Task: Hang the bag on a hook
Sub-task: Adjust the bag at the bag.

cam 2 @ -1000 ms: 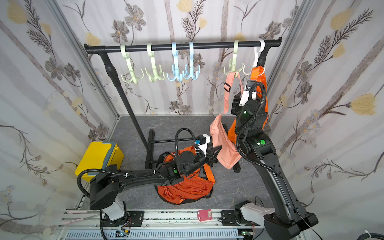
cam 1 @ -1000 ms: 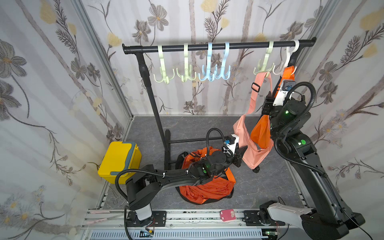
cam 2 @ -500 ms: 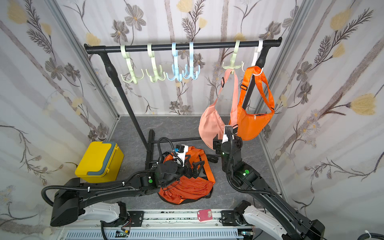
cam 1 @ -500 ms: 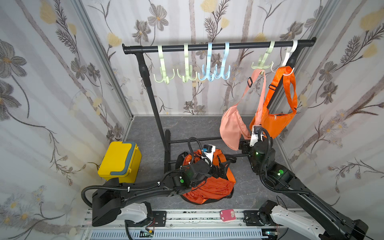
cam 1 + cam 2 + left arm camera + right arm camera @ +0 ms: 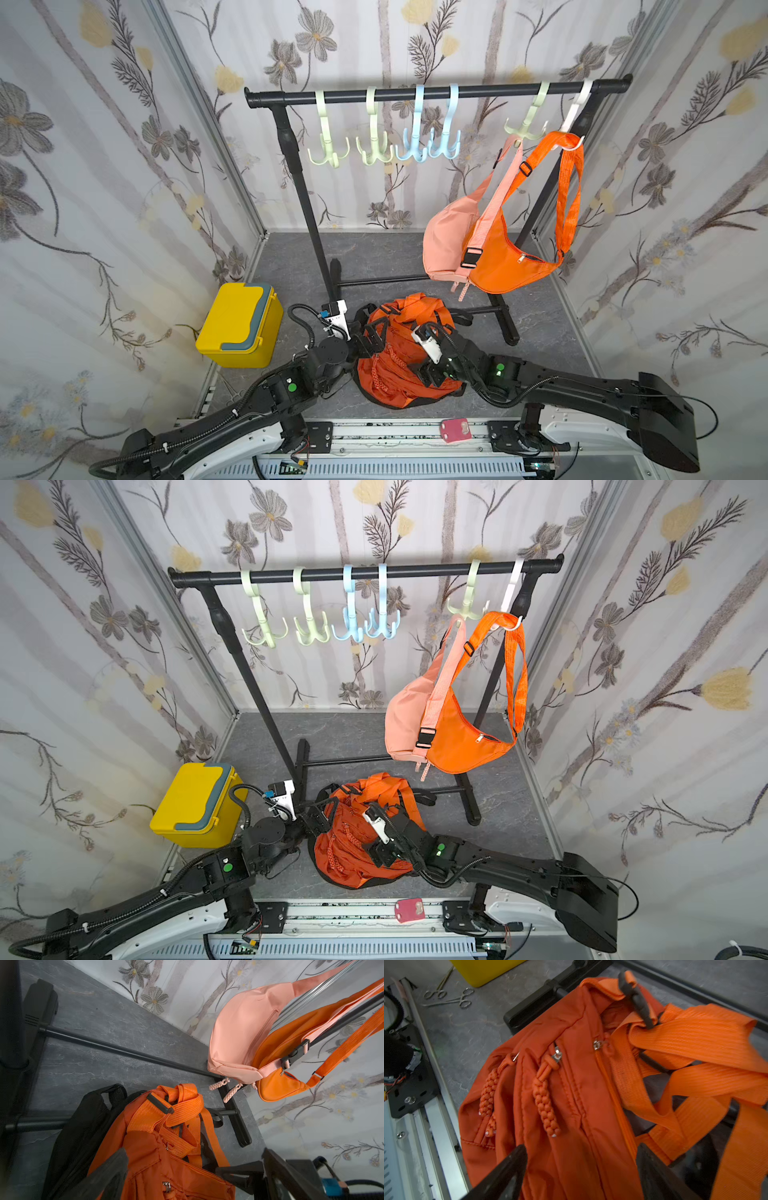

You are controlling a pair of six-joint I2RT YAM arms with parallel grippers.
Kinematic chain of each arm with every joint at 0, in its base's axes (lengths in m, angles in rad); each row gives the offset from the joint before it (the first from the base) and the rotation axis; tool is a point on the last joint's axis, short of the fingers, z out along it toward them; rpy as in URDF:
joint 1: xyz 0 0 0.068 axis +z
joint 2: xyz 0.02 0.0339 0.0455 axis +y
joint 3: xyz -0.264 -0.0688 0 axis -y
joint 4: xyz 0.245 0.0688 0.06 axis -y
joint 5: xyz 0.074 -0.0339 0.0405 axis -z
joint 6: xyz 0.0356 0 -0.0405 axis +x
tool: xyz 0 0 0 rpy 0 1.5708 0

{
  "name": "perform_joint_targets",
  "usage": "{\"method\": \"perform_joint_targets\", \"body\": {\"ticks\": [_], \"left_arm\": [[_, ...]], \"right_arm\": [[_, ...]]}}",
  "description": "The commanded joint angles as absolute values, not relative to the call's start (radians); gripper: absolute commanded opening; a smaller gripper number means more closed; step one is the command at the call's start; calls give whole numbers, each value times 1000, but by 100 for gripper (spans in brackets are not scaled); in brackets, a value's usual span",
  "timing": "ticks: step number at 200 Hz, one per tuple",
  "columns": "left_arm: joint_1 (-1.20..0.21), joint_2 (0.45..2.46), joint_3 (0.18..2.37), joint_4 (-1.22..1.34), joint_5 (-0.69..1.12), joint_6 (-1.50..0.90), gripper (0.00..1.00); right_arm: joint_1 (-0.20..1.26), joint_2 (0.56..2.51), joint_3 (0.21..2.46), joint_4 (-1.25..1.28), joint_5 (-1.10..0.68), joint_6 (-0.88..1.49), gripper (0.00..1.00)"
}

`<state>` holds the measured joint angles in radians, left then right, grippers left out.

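An orange backpack [image 5: 390, 370] [image 5: 349, 845] lies crumpled on the grey floor in front of the rack, straps toward the rack. My left gripper [image 5: 368, 337] [image 5: 176, 1169] is open at its left side, fingers straddling the fabric without pinching it. My right gripper [image 5: 430, 374] [image 5: 581, 1165] is open low over the backpack's front pocket. A pink bag [image 5: 446, 241] hangs by its strap from a green hook [image 5: 525, 129]. An orange sling bag [image 5: 513, 266] hangs from the white hook [image 5: 575, 124]. Two green hooks [image 5: 328, 151] and two blue hooks [image 5: 415, 147] are bare.
The black rack's foot [image 5: 505, 320] and cross bars lie just behind the backpack. A yellow box [image 5: 237, 324] stands at the left wall. Forceps [image 5: 450, 999] lie on the floor near the front rail, which carries a pink card [image 5: 456, 430]. Patterned walls close in three sides.
Both arms have come down from the pink bag at the rack to the backpack on the floor. The pink bag was let go and now hangs free. The left gripper opened.
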<state>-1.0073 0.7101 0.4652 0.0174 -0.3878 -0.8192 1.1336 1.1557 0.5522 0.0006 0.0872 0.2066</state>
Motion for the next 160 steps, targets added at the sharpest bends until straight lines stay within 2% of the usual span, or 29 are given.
{"method": "perform_joint_targets", "body": {"ticks": [1,30,38,46,56,63,91,121,160], "left_arm": [[-1004,766,506,-44,-367,-838,100],[-1002,773,517,-11,-380,-831,100],[-1002,762,517,-3,-379,-826,100],[-1002,753,518,-3,-380,-823,100],[-1001,739,521,-16,-385,-822,100],[-1001,727,523,-29,-389,-822,100],[-1002,645,496,23,-334,-782,100],[-1002,624,511,59,-280,-750,100],[-1006,655,558,92,-257,-732,100]], "right_arm": [[1187,1255,612,48,64,245,82],[1221,1403,689,-2,185,285,71],[1223,1434,704,-10,198,287,65],[1226,1455,721,-23,214,294,50],[1229,1473,745,-46,230,299,15],[1230,1471,782,-69,239,303,0],[1223,1328,820,-80,255,295,0],[1129,1148,832,-38,183,290,0],[1085,1151,816,40,125,314,0]]}}
